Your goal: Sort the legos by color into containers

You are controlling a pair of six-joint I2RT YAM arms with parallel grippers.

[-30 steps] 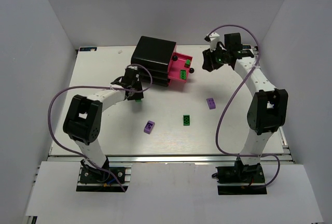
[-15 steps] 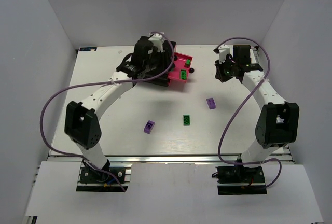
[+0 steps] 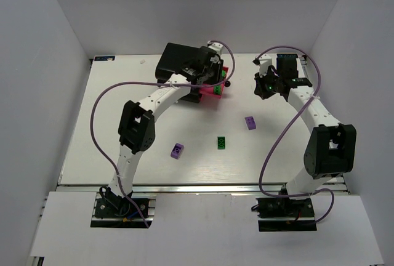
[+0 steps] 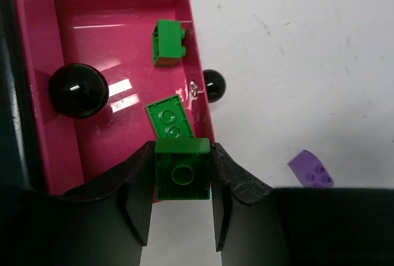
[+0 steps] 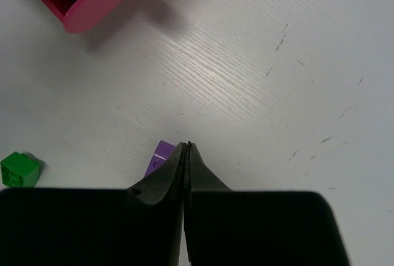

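My left gripper [image 4: 182, 177] is clamped on a green brick [image 4: 182, 170], hollow underside facing my wrist camera, and I hold it right above the inside of the open pink drawer [image 4: 117, 16], which juts out of the black cabinet [image 3: 178, 60]. The risk, as I judge it, is the drop point: the brick sits over the drawer's floor but close to its wall, so letting go here could tip it off the rim onto the bench [image 3: 123, 124], or bounce it off the flat green brick [image 4: 169, 117] lying just below. Another green brick [image 4: 167, 43] rests on its side deeper in the drawer, near a round black knob [image 4: 78, 90]. My right gripper [image 5: 185, 152] hangs pressed closed and empty over the bench, close to a purple brick [image 5: 159, 155]. Still loose outside are that purple brick, a second purple brick [image 3: 177, 150] and a green one [image 3: 221, 143].
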